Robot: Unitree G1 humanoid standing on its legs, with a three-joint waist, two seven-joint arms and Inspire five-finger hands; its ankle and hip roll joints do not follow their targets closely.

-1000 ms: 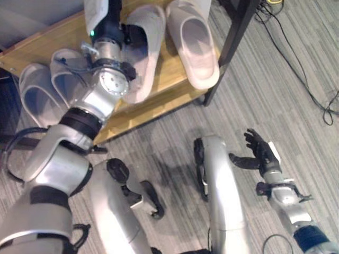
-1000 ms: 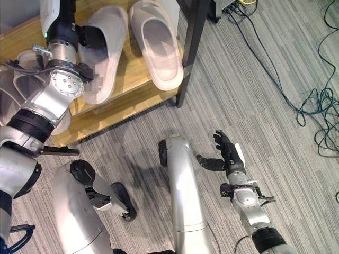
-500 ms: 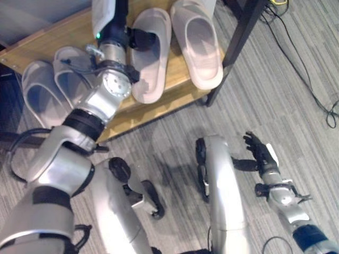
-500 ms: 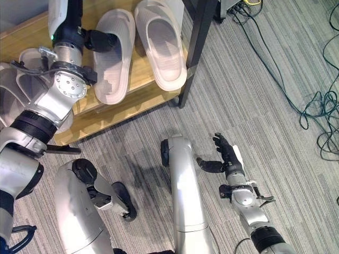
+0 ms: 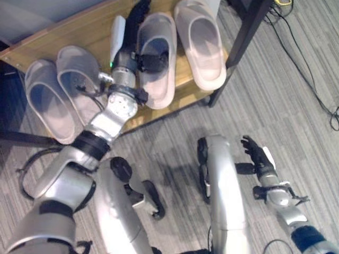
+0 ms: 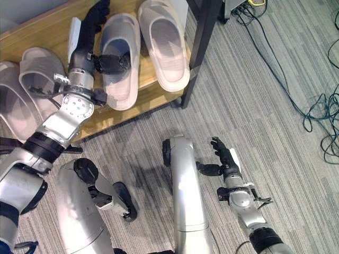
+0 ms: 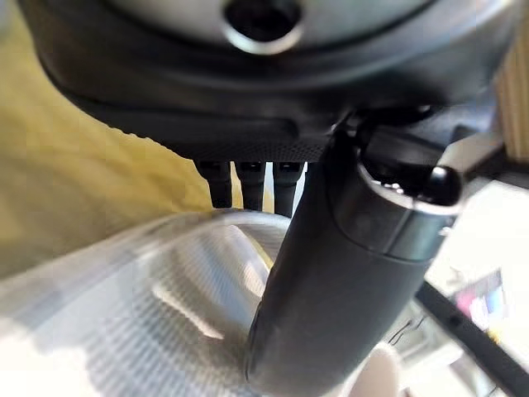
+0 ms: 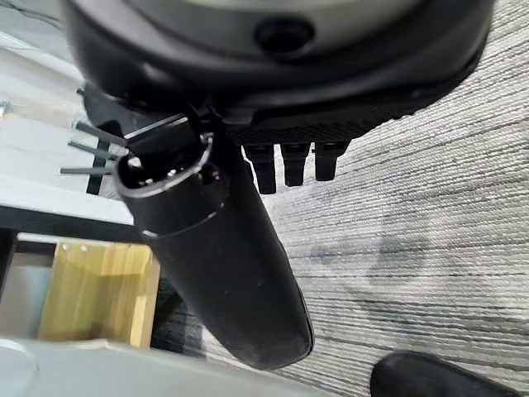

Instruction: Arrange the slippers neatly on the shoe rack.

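Four pale slippers on the wooden shoe rack (image 6: pixel 47 32), all heels toward the rack's front edge. Right pair: second-from-right slipper (image 6: pixel 121 63) and rightmost slipper (image 6: pixel 164 45) side by side, just about touching, the rightmost one's heel overhanging the front edge by the black rack leg (image 6: pixel 204 37). Left pair: inner left slipper (image 5: pixel 79 82) and far left slipper (image 5: pixel 47 106), also close together, set apart from the right pair.

Left hand (image 6: pixel 92 29) is at the second-from-right slipper: fingers straight along its left side, thumb (image 6: pixel 112 62) lying across inside the footbed, not clamped.

Right hand (image 6: pixel 225 159) hangs low over the grey carpet (image 6: pixel 275 79), fingers relaxed and holding nothing.
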